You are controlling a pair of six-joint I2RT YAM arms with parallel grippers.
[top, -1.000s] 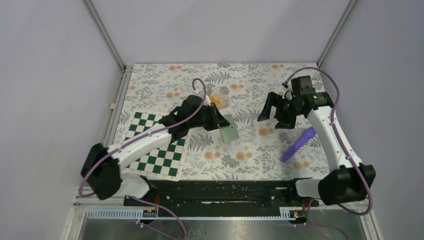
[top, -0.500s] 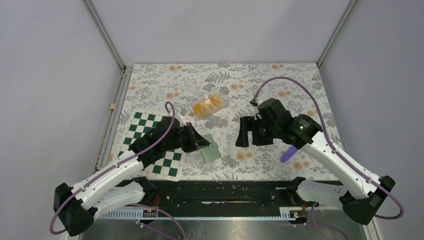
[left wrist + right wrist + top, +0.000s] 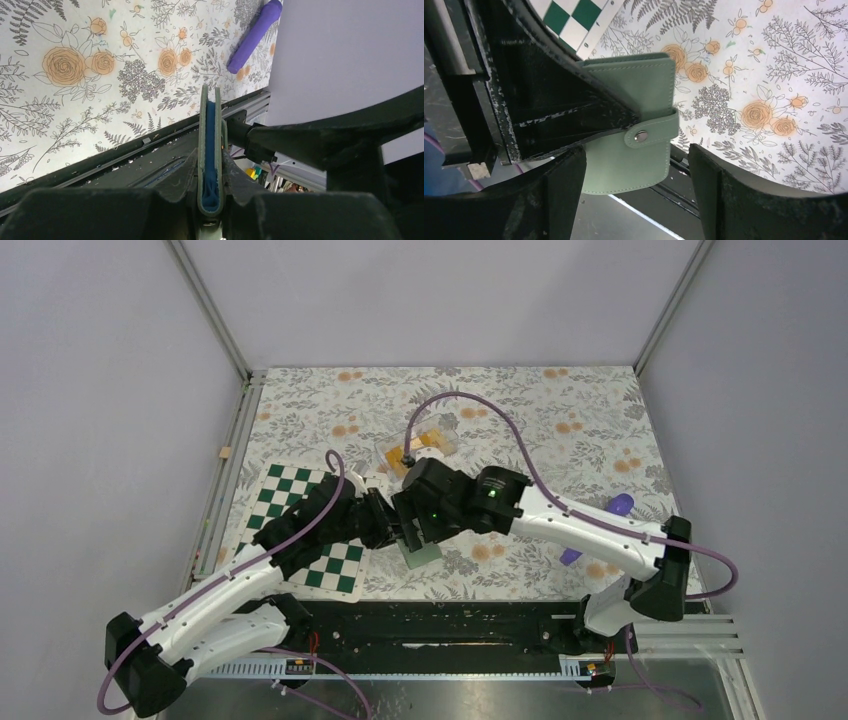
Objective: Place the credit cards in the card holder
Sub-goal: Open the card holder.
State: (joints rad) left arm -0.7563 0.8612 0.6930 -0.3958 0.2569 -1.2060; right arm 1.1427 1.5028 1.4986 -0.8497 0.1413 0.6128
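Observation:
My left gripper [image 3: 405,538] is shut on the pale green card holder [image 3: 424,551] and holds it above the front of the table. In the left wrist view the holder [image 3: 210,150] stands edge-on between my fingers, blue lining showing. In the right wrist view the holder [image 3: 634,125] is closed by its snap strap [image 3: 651,132]. My right gripper [image 3: 636,200] is open, one jaw on each side of the holder's lower edge, not touching it. The orange-yellow credit cards [image 3: 428,440] lie in a clear case behind both grippers, partly hidden by a cable.
The green-and-white chequered board [image 3: 285,490] lies at the left under my left arm and shows in the right wrist view [image 3: 584,15]. A purple stick [image 3: 620,505] lies at the right, also seen in the left wrist view [image 3: 255,35]. The black rail [image 3: 450,625] runs along the front edge.
My right arm has swung left from the table's right-middle and now has its open jaws around the card holder. My left gripper has moved left, still holding the holder.

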